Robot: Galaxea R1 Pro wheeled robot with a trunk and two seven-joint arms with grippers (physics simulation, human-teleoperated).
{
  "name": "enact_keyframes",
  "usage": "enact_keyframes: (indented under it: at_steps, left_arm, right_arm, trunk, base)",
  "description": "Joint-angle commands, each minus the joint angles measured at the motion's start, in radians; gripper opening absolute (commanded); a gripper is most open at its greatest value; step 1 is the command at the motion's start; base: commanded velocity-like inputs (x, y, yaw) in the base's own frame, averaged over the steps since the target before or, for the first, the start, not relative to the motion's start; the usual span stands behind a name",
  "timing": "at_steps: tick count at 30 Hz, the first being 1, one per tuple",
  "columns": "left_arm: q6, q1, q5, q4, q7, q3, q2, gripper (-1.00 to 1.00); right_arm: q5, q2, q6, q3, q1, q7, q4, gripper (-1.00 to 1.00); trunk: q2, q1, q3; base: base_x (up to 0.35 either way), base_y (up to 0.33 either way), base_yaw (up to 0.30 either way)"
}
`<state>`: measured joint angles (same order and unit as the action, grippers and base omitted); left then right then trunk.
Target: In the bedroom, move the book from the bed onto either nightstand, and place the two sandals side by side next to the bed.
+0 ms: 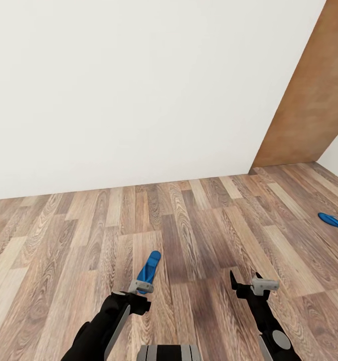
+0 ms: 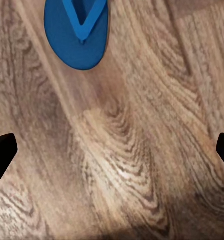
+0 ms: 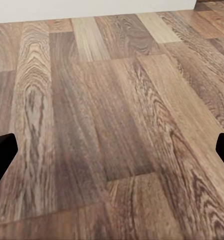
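One bright blue sandal (image 1: 150,267) lies on the wood-plank floor just beyond my left gripper (image 1: 138,297). In the left wrist view the sandal (image 2: 77,35) shows its thong strap and lies ahead of the open left gripper (image 2: 112,150), whose dark fingertips (image 2: 2,152) are spread wide over bare floor. A second blue sandal (image 1: 333,220) lies far off at the right edge of the head view. My right gripper (image 1: 245,279) hovers open above bare planks, holding nothing; its fingertips (image 3: 2,155) are wide apart. The book, the bed and the nightstand are out of view.
A plain white wall (image 1: 139,90) closes the room a short way ahead. A tall brown wooden panel (image 1: 314,95) stands at the right, meeting the floor near the corner. Wood-plank floor (image 1: 214,220) stretches between the two sandals.
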<state>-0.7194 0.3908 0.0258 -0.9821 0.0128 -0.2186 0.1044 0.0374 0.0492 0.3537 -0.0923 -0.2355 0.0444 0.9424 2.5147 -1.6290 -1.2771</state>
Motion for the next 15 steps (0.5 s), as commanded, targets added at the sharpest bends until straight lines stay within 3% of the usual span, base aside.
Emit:
enact_keyframes:
  at_steps: [1, 5, 11, 15]
  left_arm:
    - [-0.005, 0.000, 0.003, -0.001, 0.001, -0.001, 0.000, 1.00]
    - [-0.005, 0.000, 0.003, -0.001, 0.002, -0.001, 0.000, 1.00]
    - [0.007, 0.000, 0.003, -0.001, 0.003, -0.001, 0.000, 1.00]
    - [0.015, 0.000, 0.003, -0.001, 0.003, -0.002, 0.000, 1.00]
  right_arm:
    - [0.004, 0.000, 0.003, -0.001, 0.000, 0.005, 0.000, 1.00]
    - [0.004, 0.000, 0.003, -0.001, -0.001, 0.005, 0.000, 1.00]
    - [0.004, 0.000, 0.003, -0.001, 0.000, 0.005, 0.000, 1.00]
    - [0.004, 0.000, 0.002, 0.000, 0.000, 0.005, 0.000, 1.00]
  trunk:
    - [0.000, 0.000, -0.001]
    - [0.000, 0.000, -0.001]
    - [0.000, 0.000, -0.001]
    - [0.000, 0.000, -0.001]
  base:
    - [0.000, 0.000, 0.000]
    - [0.074, 0.000, 0.000]
    - [0.222, 0.000, 0.000]
    - [0.046, 0.000, 0.000]
